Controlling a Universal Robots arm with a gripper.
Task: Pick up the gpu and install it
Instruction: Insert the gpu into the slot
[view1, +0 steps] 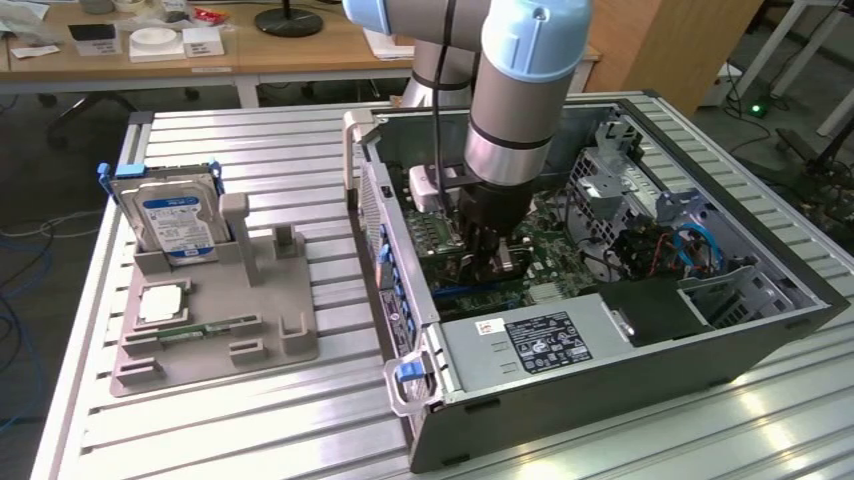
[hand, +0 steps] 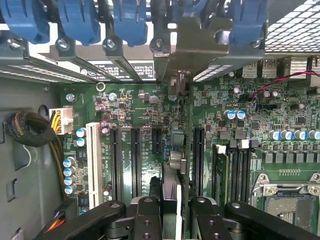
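As black hand (hand: 172, 192) grips thin gpu (hand: 188, 150), metal case (view1: 627, 415) surrounds.

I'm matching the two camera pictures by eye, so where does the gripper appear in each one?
Exterior view: the gripper is near the middle of the picture, down inside the open computer case.
Wrist view: the gripper reaches in from the picture's edge, its fingers around the upright card over the motherboard.
Shared landmark: the green motherboard, beneath the gripper in both.
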